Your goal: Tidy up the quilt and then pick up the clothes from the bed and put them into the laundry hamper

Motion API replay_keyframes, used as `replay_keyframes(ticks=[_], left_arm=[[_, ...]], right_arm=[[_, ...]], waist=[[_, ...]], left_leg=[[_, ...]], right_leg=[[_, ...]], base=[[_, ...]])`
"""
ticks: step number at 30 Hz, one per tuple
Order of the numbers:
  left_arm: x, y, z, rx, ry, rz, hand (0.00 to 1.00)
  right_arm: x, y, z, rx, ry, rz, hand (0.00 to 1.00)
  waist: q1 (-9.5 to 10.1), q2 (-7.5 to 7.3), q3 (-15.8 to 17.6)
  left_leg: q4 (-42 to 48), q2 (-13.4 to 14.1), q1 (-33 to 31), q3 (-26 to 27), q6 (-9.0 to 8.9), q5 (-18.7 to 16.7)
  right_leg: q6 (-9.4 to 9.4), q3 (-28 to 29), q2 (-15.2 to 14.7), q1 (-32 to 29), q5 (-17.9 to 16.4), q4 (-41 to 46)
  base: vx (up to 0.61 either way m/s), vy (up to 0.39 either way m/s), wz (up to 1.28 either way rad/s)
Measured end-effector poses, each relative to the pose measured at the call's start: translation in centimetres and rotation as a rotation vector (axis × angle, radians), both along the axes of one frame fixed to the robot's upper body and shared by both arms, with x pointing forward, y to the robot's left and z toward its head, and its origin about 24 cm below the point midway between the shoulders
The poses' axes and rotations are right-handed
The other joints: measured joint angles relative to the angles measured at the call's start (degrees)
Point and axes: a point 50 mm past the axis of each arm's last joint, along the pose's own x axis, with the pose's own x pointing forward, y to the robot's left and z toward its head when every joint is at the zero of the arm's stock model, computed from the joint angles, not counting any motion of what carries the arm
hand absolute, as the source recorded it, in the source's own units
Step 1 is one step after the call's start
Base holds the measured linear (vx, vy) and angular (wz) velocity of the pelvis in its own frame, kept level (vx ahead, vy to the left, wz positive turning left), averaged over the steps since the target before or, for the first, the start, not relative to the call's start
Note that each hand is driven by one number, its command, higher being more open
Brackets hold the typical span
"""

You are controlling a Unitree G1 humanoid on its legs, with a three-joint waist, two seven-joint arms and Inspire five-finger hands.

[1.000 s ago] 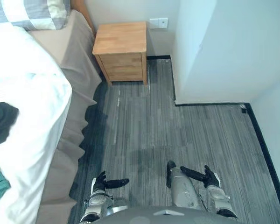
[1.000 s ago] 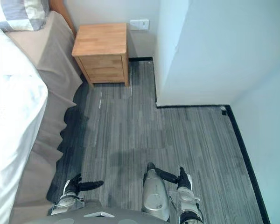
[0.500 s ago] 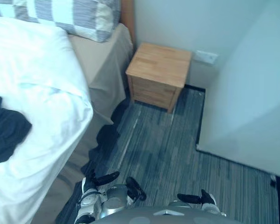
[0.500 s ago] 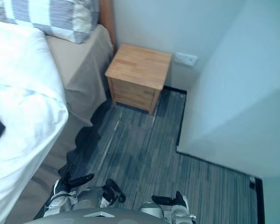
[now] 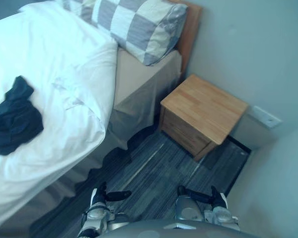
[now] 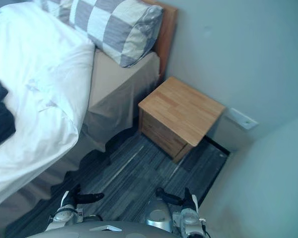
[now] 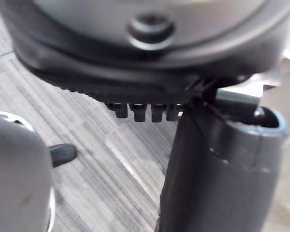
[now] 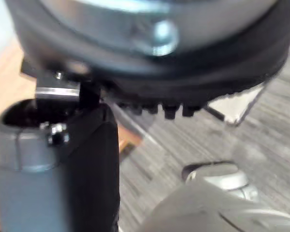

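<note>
Hanging loose-fingered, empty: left robot hand [image 5: 100, 197], right robot hand [image 5: 216, 198]; crumpled dark clothes [image 5: 12, 121] on puffy quilt [image 5: 64, 69].

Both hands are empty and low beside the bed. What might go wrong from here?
The dark clothes lie on the quilt, so straightening it may drag or bury them. The nightstand stands close to the bed, ahead of the right hand; a step forward may bump it.

A bedroom: a bed with white quilt [image 5: 49, 99], grey-checked pillow [image 5: 139, 27], and a light wooden nightstand [image 5: 203, 114] beside it.
</note>
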Motion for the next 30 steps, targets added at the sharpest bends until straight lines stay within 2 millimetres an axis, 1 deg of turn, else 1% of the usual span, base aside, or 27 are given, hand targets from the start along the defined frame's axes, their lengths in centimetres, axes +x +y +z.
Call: replay_keyframes(ticks=[1,2,3,4,5,6,7,8,9,11,12,13,14,16,17,19,20,21,22,23,24,25,26,27,28,29,30], left_arm=[[0.1,-0.3,0.0,-0.009,-0.009,-0.01,1.0],[0.2,-0.3,0.1,-0.013,-0.016,-0.009,1.0],[0.4,-0.3,0.2,-0.02,-0.031,-0.006,1.0],[0.6,-0.2,0.3,-0.018,-0.041,-0.004,1.0],[0.7,0.3,0.5,-0.009,-0.051,0.003,1.0],[0.7,0.3,0.5,-0.013,-0.054,0.007,1.0],[0.7,0.2,0.5,-0.014,-0.055,0.011,1.0],[0.7,0.2,0.5,-0.02,-0.054,0.02,1.0],[0.5,0.3,0.3,-0.023,-0.042,0.023,1.0],[0.6,0.3,0.3,-0.022,-0.039,0.01,1.0],[0.7,0.5,0.4,-0.021,-0.045,0.006,1.0],[0.8,1.2,0.5,-0.013,-0.047,0.014,1.0],[0.6,1.6,0.5,-0.029,-0.047,0.066,1.0],[0.5,1.8,0.5,-0.033,-0.045,0.082,1.0],[0.4,1.7,0.4,-0.034,-0.044,0.082,1.0],[0.2,1.7,0.3,-0.037,-0.036,0.076,1.0],[-0.1,1.7,0.1,-0.039,-0.018,0.064,1.0],[-0.4,1.7,0.0,-0.043,-0.006,0.059,1.0],[-0.7,1.6,-0.1,-0.048,0.01,0.055,1.0],[-0.8,1.5,-0.2,-0.05,0.025,0.055,1.0],[-0.8,1.6,-0.2,-0.049,0.025,0.054,1.0],[-0.5,2.0,-0.1,-0.036,0.017,0.045,1.0],[-0.4,2.7,0.1,-0.013,0.018,0.038,1.0],[-0.3,3.0,0.2,-0.002,0.015,0.033,1.0],[-0.2,2.9,0.2,-0.003,0.014,0.032,1.0],[0.0,2.7,0.2,-0.008,0.012,0.027,1.0],[0.0,2.5,0.1,-0.015,0.014,0.028,1.0]], right_arm=[[0.2,-0.2,0.0,-0.008,0.013,0.002,1.0],[0.1,-0.2,0.0,-0.01,0.021,-0.006,1.0],[-0.4,-0.2,-0.2,-0.014,0.038,-0.015,1.0],[-0.8,-0.1,-0.4,-0.015,0.05,-0.013,1.0],[-1.4,0.0,-0.6,-0.024,0.074,-0.001,1.0],[-1.5,0.1,-0.6,-0.027,0.077,0.004,1.0],[-1.3,0.1,-0.5,-0.029,0.073,0.009,1.0],[-1.2,0.1,-0.5,-0.029,0.069,0.016,1.0],[-1.2,0.2,-0.5,-0.021,0.064,0.017,1.0],[-1.1,0.4,-0.6,-0.014,0.069,0.01,1.0],[-1.3,0.5,-0.7,-0.007,0.081,0.002,1.0],[-1.9,0.9,-1.1,0.016,0.106,-0.03,1.0],[-2.4,1.3,-1.3,0.034,0.121,-0.051,1.0],[-2.7,1.5,-1.4,0.043,0.131,-0.048,1.0],[-2.8,1.5,-1.5,0.048,0.132,-0.045,1.0],[-3.2,1.6,-1.6,0.053,0.142,-0.04,1.0],[-3.7,1.7,-1.7,0.057,0.153,-0.044,1.0],[-3.9,1.6,-1.7,0.055,0.155,-0.047,1.0],[-3.8,1.3,-1.6,0.05,0.146,-0.06,1.0],[-3.4,1.2,-1.4,0.05,0.12,-0.07,1.0],[-3.1,1.3,-1.3,0.052,0.102,-0.071,1.0],[-2.3,1.8,-1.0,0.063,0.062,-0.076,1.0],[-2.1,2.2,-1.0,0.078,0.045,-0.079,1.0],[-1.9,2.6,-1.0,0.087,0.036,-0.065,1.0],[-1.8,2.7,-1.0,0.088,0.033,-0.058,1.0],[-1.6,2.7,-0.9,0.089,0.022,-0.045,1.0],[-1.2,2.6,-0.7,0.083,0.007,-0.026,1.0]], waist=[[-0.15,0.71,0.03],[-0.13,0.59,0.09],[-0.25,0.14,0.45],[-0.25,-0.16,0.76],[0.11,-0.64,1.17],[0.35,-0.8,1.24],[0.36,-0.78,1.25],[0.23,-0.63,1.2],[0.15,-0.56,0.56],[-0.23,-0.63,0.12],[-0.11,-1.31,0.38],[0.31,-2.73,0.95],[0.45,-3.35,0.77],[1.02,-3.99,1.01],[1.16,-4.01,1.01],[1.4,-4.19,0.52],[1.28,-4.73,-0.11],[1.01,-4.58,-0.35],[0.24,-3.79,-0.62],[-0.18,-3.55,-0.57],[-0.18,-3.95,-0.44],[-0.26,-4.68,0.25],[-0.55,-5.93,0.6],[-0.43,-6.56,0.68],[-0.44,-6.51,0.71],[-0.48,-6.03,1.0],[-0.68,-5.52,1.31]], left_leg=[[3.09,1.69,-1.49,-0.09,-0.43,0.41],[5.55,2.37,-2.76,-0.88,-0.22,0.55],[12.37,3.97,-5.71,-1.51,-0.14,0.58],[16.94,5.22,-7.46,-0.72,0.14,0.75],[24.47,7.67,-9.39,4.51,1.53,0.51],[27.18,7.83,-9.73,9.21,1.58,-0.44],[27.27,7.04,-10.04,10.53,1.77,-1.12],[25.03,4.29,-10.98,10.92,1.65,-1.85],[18.51,1.23,-10.2,10.24,1.7,-2.75],[11.96,-0.85,-9.68,9.84,2.39,-2.58],[10.62,-1.64,-9.89,9.57,3.13,-2.04],[9.27,-3.0,-9.85,9.34,3.74,-0.91],[9.17,-3.77,-9.59,9.2,3.76,-0.88],[9.08,-4.87,-7.59,9.21,3.76,-0.88],[8.83,-4.93,-6.96,9.21,3.76,-0.88],[6.14,-5.38,-5.0,8.63,3.41,-0.51],[3.14,-6.12,-3.95,7.81,3.35,0.65],[1.05,-6.78,-3.36,7.26,3.45,1.47],[-0.74,-6.8,-2.92,6.94,3.8,1.84],[-1.69,-7.07,-2.54,6.37,3.81,1.8],[-1.96,-7.46,-2.23,5.76,4.05,1.66],[-2.13,-7.95,-1.52,3.56,4.8,1.13],[-2.0,-8.03,-1.44,2.06,5.27,0.69],[-2.1,-7.35,-2.02,-0.52,5.44,0.54],[-2.11,-6.98,-2.36,-1.58,5.34,0.62],[-2.52,-6.18,-2.79,-3.88,5.17,0.78],[-3.11,-5.73,-2.88,-5.88,5.04,0.83]], right_leg=[[-1.06,-2.84,0.25,0.73,-2.01,2.23],[-1.62,-4.43,0.0,1.6,-2.66,2.88],[-2.77,-8.34,-0.72,4.58,-3.43,3.05],[-3.5,-10.98,-1.22,7.21,-3.89,2.46],[-4.27,-14.42,-1.71,12.0,-4.35,0.42],[-4.25,-16.12,-2.23,15.04,-4.34,-1.71],[-4.06,-16.63,-2.53,15.89,-4.34,-2.41],[-3.25,-17.04,-3.04,16.32,-4.47,-3.13],[-2.18,-17.46,-3.09,15.91,-4.22,-3.67],[-1.76,-18.83,-3.08,15.75,-2.48,-6.22],[-1.67,-19.69,-3.35,16.03,-1.81,-7.47],[-1.26,-21.42,-4.01,17.64,-0.77,-10.26],[-0.78,-22.82,-4.41,19.69,-0.08,-12.4],[-0.89,-24.28,-5.21,23.13,0.19,-13.56],[-0.97,-24.74,-5.21,23.95,0.31,-13.69],[-0.99,-25.85,-5.15,25.52,0.35,-14.0],[-0.96,-27.29,-5.19,25.77,0.33,-13.45],[-1.02,-28.08,-5.32,25.05,0.21,-11.29],[-1.02,-28.31,-6.08,22.43,-0.46,-4.99],[-1.28,-27.56,-8.13,18.3,-1.19,4.91],[-1.45,-26.63,-9.14,15.84,-1.21,10.7],[-2.72,-21.1,-10.8,10.27,-0.58,22.6],[-2.52,-15.82,-8.94,7.64,-5.4,25.32],[-3.39,-10.11,-4.23,5.17,-9.14,23.95],[-4.14,-7.85,-2.05,3.97,-10.08,22.55],[-4.73,-3.87,2.05,2.14,-10.35,18.3],[-4.84,-1.06,4.92,0.78,-10.05,12.45]], base=[[0.11,-0.326,0.78],[0.12,-0.403,1.22],[0.13,-0.369,1.22],[0.16,-0.379,1.56],[0.13,-0.275,1.27],[0.1,-0.153,0.93],[0.08,-0.043,0.45],[0.13,0.057,0.29],[0.17,0.052,0.31],[0.16,0.022,0.46],[0.16,0.039,0.59],[0.16,0.034,0.59],[0.18,0.019,0.53],[0.15,-0.012,0.35],[0.09,-0.031,0.27],[0.06,-0.054,0.24],[0.07,-0.066,0.36],[0.08,-0.042,0.53],[0.07,0.04,0.56],[0.06,0.066,0.52],[0.06,0.046,0.52],[0.03,-0.006,0.61],[0.05,-0.068,0.9],[0.04,-0.079,0.89],[0.06,-0.097,1.0],[0.06,-0.102,0.99],[0.07,-0.117,1.04]])
